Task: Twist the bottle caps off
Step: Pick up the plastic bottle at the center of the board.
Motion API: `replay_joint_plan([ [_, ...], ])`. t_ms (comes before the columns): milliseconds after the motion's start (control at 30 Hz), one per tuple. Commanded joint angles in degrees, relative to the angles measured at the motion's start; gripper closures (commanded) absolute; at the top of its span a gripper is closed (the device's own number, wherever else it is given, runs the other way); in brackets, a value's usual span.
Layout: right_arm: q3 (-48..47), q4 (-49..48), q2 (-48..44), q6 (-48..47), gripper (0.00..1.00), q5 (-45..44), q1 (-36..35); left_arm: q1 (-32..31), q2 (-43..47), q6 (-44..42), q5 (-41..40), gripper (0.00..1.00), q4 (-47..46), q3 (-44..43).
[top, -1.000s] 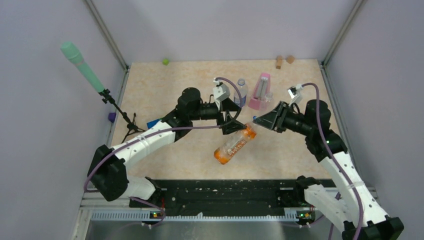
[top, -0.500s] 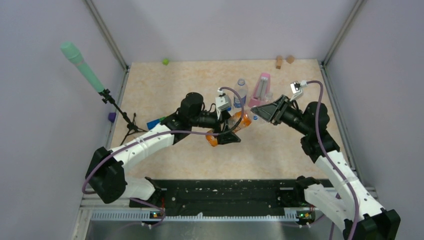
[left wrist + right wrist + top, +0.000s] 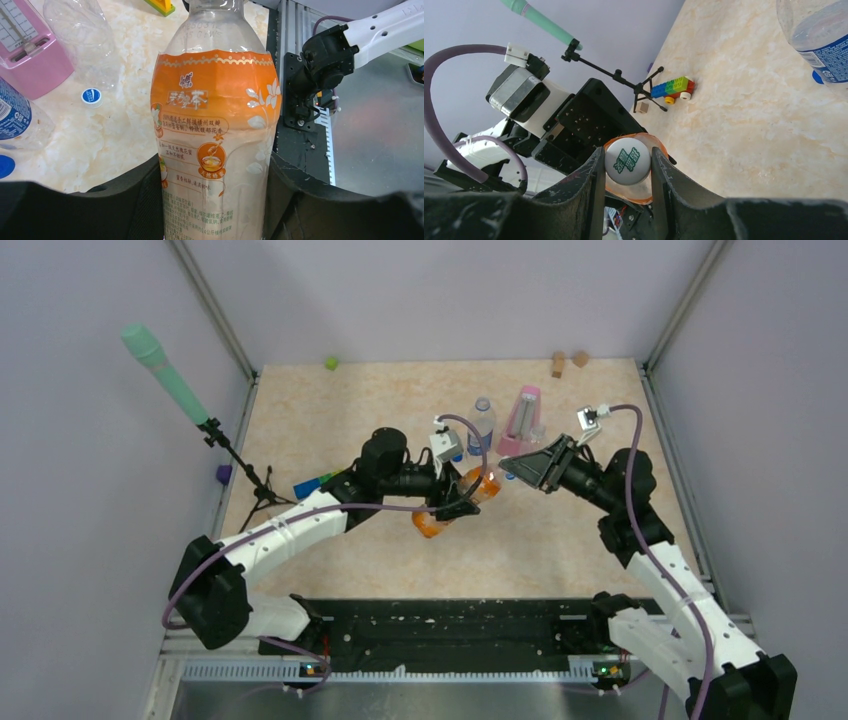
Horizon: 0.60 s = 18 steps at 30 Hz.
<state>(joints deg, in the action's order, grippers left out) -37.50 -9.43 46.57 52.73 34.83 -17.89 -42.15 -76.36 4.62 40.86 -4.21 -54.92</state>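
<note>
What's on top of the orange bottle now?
A white cap with green print sits on the orange bottle, clamped by the right gripper. The neck under it is covered.

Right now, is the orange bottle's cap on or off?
On: the white cap sits on the orange bottle, pinched by the right gripper.

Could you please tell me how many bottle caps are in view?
3: a fitted cap on the orange bottle, between the right jaws; a white cap loose near the metronome; a blue cap loose by the blue-label bottle.
</note>
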Motion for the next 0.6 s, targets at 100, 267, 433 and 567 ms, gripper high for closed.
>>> replay_joint_plan([
  [100,0.97,-2.06,1.11,0.83,1.0,4.5,-1.34,-0.21,1.08,-4.15,-1.62,0.95,-1.01,-0.7],
  [267,-0.04,1.15,2.31,-1.52,0.62,5.71,-1.32,-0.21,1.83,-13.35,-3.03,1.0,7.35,-2.16],
  [433,-3.45,7.69,3.13,-6.17,0.4,5.29,-1.11,-0.21,2.3,-25.06,-8.31,1.0,21.03,-4.66],
  [567,-4.14,9.27,4.98,-7.44,0.42,9.38,-0.92,-0.21,4.62,-30.69,-13.93,1.0,24.69,-3.87],
])
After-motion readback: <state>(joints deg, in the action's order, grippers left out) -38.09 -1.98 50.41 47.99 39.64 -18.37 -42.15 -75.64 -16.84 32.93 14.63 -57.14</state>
